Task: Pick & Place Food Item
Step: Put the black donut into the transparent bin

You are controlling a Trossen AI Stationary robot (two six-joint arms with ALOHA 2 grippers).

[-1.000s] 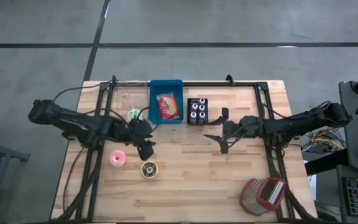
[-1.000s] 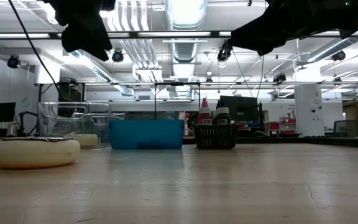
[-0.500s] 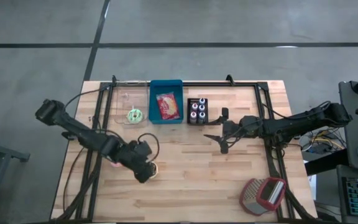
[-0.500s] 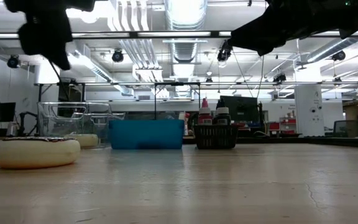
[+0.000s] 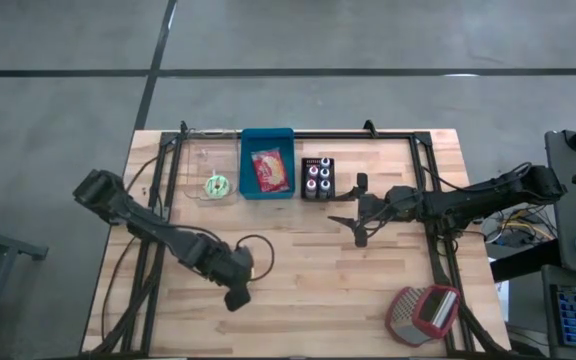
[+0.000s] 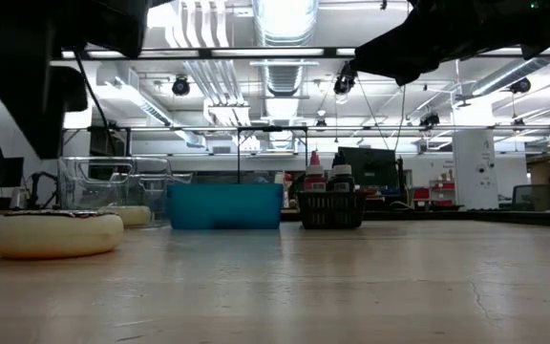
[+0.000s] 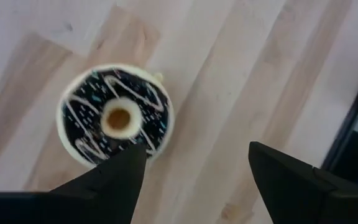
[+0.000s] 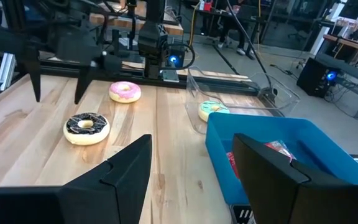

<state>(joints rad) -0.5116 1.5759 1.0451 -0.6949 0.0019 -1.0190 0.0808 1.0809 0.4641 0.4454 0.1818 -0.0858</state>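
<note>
Black bottle caddy point(image 5: 317, 179) beside blue bin point(image 5: 268, 163); red-grey toaster point(image 5: 424, 312) near corner

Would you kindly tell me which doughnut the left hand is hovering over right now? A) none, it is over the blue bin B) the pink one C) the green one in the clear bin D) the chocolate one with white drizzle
D: the left wrist view shows the left hand open just above the chocolate doughnut, which is lying on the table.

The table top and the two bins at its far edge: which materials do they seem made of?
Table top: pale wood planks, matt, with visible grain and seams. Blue bin: probably opaque moulded plastic, smooth with even colour. Clear bin: likely transparent plastic, since the green donut shows through.
</note>
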